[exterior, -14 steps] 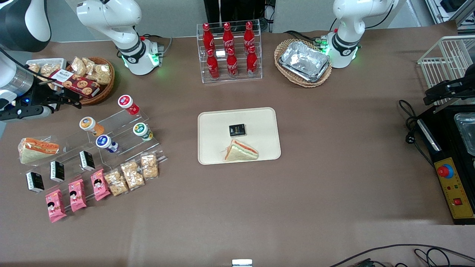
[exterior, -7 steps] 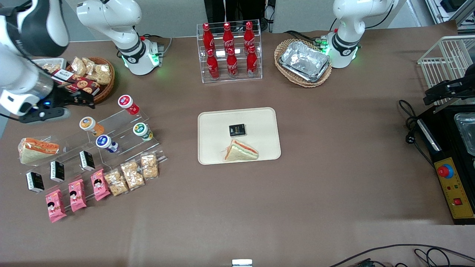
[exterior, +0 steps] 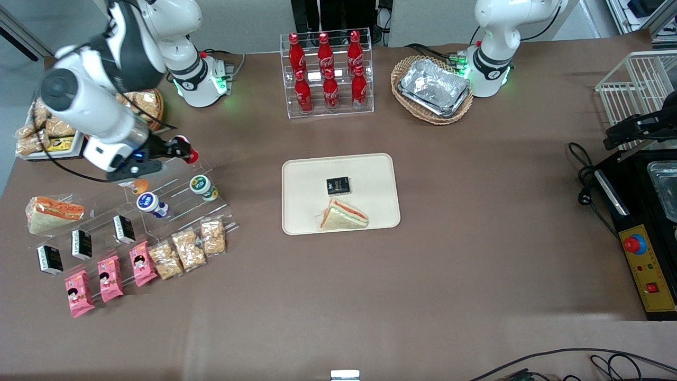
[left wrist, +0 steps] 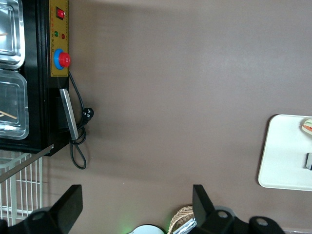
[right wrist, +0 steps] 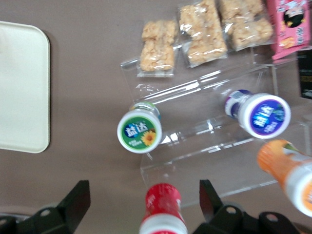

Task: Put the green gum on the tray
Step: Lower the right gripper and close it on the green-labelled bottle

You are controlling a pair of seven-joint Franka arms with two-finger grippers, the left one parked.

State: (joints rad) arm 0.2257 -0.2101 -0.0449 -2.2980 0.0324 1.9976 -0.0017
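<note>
The green gum is a small bottle with a white and green lid, lying on a clear stepped stand toward the working arm's end of the table. It also shows in the right wrist view as the green gum. My gripper hovers above the stand, over a red-lidded bottle and a little farther from the front camera than the gum. In the wrist view the gripper is open, holding nothing. The cream tray lies mid-table; one of its corners, the tray, shows in the wrist view.
A blue-lidded bottle and an orange-lidded bottle share the stand. Snack packs lie nearer the front camera. A sandwich and a black box sit on the tray. A cola rack stands farther back.
The right arm has swung in from the table's end, and its gripper now hangs over the stand above the red-lidded bottle. The bottles and tray have not moved.
</note>
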